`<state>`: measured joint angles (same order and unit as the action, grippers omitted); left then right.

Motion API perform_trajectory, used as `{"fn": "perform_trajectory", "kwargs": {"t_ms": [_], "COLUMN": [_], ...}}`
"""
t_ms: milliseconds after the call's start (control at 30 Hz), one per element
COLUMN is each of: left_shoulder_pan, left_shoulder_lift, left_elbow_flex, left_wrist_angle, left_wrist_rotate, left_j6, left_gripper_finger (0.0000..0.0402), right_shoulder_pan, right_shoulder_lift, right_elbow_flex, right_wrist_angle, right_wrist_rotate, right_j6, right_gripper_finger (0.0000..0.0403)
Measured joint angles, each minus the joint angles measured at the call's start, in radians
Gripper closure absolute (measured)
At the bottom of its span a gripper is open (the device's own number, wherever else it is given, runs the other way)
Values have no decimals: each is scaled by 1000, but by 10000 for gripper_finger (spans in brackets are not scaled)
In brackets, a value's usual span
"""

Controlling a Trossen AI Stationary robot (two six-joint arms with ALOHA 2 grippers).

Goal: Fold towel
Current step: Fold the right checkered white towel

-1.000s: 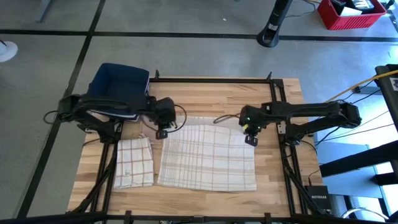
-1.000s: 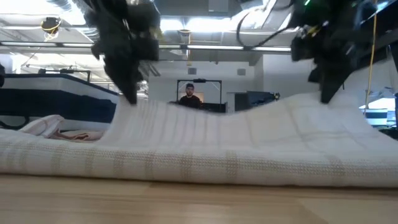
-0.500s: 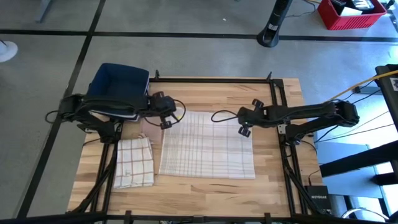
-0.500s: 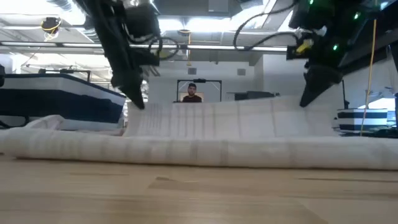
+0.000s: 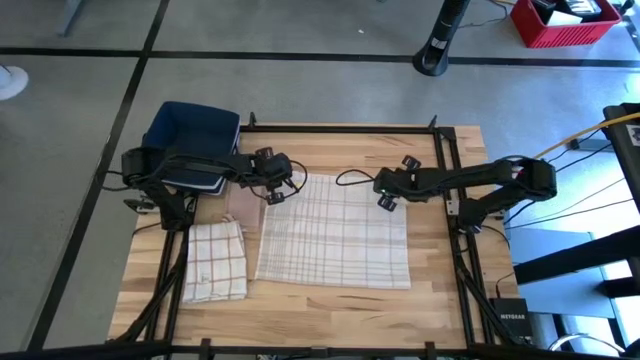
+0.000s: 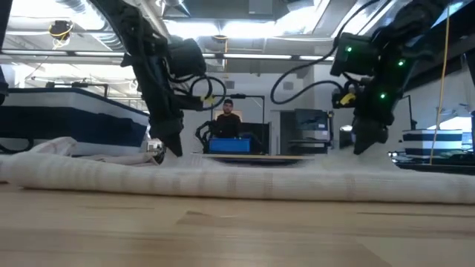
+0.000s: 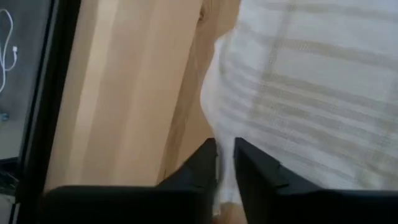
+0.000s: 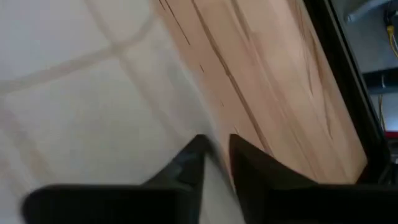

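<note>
A white towel [image 5: 335,232] with thin tan checks lies spread flat in the middle of the wooden table. My left gripper [image 5: 272,192] is down at its far left corner, and my right gripper [image 5: 385,199] is at its far right corner. Both point steeply down. In each wrist view the two dark fingers stand a narrow gap apart, with the towel's far edge in the gap. The low view shows the towel [image 6: 245,182] as a low flat band, with both grippers down at its far edge. My left gripper has the towel's far left corner [image 7: 225,180] lying in the narrow gap between its fingers, which slant down from the left; whether the fingers [image 7: 199,168] press it I cannot tell. My right gripper likewise straddles the far right corner [image 8: 216,163], slanting down from the right; touch cannot be told. The cloth rests on the table.
A second checked towel [image 5: 215,258], folded, lies at the near left of the table. A dark blue bin [image 5: 190,140] stands at the far left corner, behind my left arm. Bare wood shows on the far side of the towel and along the near edge.
Both grippers have moved toward the table's far edge and down, tipping to point less steeply down. The towel's far edge, held raised a second ago, has come down onto the table. The whole towel has slid a little toward the far edge and now lies flat.
</note>
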<state>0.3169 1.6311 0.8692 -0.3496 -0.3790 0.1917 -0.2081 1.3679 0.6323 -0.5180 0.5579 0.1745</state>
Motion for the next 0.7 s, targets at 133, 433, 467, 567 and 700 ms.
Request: {"fn": "perform_trajectory", "kwargs": {"t_ms": [133, 433, 467, 567, 700], "left_shoulder_pan": [6, -92, -113, -196, -318], "left_shoulder_lift": [-5, -153, -161, -157, -111], "left_elbow_flex": [11, 80, 81, 78, 48], "left_wrist_angle": [-28, -198, -198, -204, -211], "left_wrist_rotate": [-11, 197, 260, 356, 365], "left_j6": [-11, -212, -228, -292, -355], "left_gripper_finger": [301, 250, 249, 249, 249], "right_shoulder_pan": [-11, 26, 40, 91, 176], "right_shoulder_lift": [21, -6, -8, -5, 8], "right_elbow_flex": [33, 204, 203, 168, 99], "right_wrist_angle": [-71, -302, -279, -182, -40], "right_wrist_rotate": [1, -363, -430, -559, -625], "right_j6": [-32, 61, 76, 140, 216], "right_gripper_finger": [264, 209, 209, 210, 208]}}
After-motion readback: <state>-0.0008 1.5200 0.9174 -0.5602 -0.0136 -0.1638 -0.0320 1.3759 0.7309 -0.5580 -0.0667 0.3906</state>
